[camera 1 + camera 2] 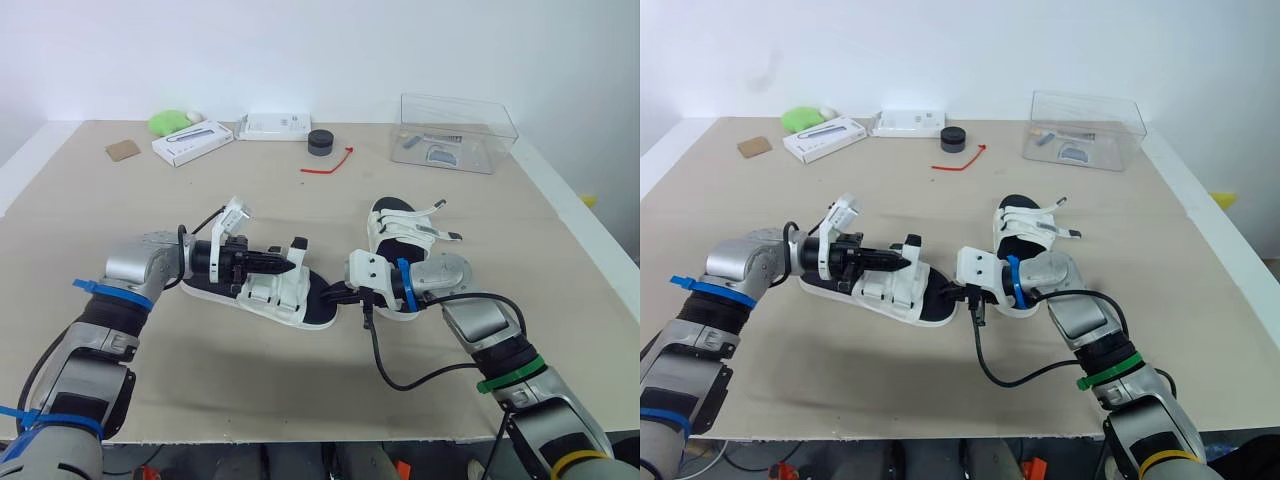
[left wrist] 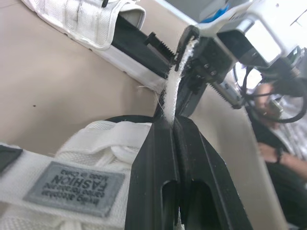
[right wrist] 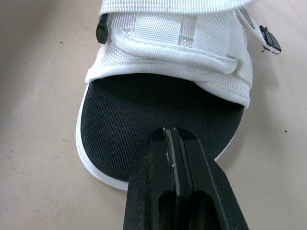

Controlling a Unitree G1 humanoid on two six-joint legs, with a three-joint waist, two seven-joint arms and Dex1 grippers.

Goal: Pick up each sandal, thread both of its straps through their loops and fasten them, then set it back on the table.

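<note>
Near sandal [image 1: 272, 295] lies flat on the tabletop [image 1: 200, 380] at centre, black toe end pointing toward the right arm. Left hand [image 1: 284, 264] is clenched on a white strap [image 2: 174, 84] of this sandal, while right hand [image 1: 336, 296] is clenched with nothing between its fingers, tip at the toe end of the insole; contact cannot be told. Second sandal [image 1: 398, 222] lies on the tabletop just behind the right arm, strap ends sticking out sideways.
</note>
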